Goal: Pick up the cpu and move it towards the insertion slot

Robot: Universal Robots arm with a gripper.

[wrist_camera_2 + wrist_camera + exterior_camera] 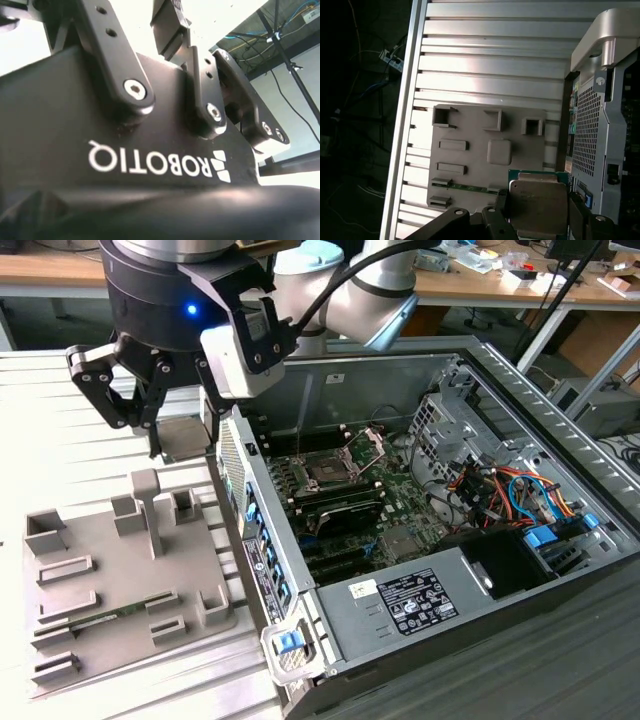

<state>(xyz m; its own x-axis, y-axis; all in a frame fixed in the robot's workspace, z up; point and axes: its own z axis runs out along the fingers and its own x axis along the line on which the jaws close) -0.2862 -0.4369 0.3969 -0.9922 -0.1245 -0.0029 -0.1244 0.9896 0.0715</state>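
Transfer phase, cpu lifted. The tool (182, 440) hangs above the worktop (60, 420), beside the open computer case (560, 430), its fingers (152, 405) pinching the cpu (184, 437) by opposite edges; the chip is flat and clear of the grey fixture plate (120, 580) beneath it. In the first wrist view the cpu (538, 206) shows its pale metal top and a green rim, level between the fingers (496, 210), with the fixture plate (470, 165) below and the case's perforated wall (587, 130) just beside. The slot (335, 468) lies inside the case on the motherboard (400, 510), its dark centre exposed and its hinged retaining plate (372, 443) raised, well apart from the tool and toward the exterior view's right. To do this step well, by judgement: hold the chip level so that it cannot slide in an edge grip; keep it high enough to pass over the case wall (255, 530) that stands between tool and slot; travel slowly and without jerks, since the contact area is small; keep the fingers and the camera bracket (245, 350) clear of the raised plate and the cables (500, 490); and arrive with the cpu's edges parallel to those of the socket frame. Whether the chip's corner marking agrees with the slot cannot be told.
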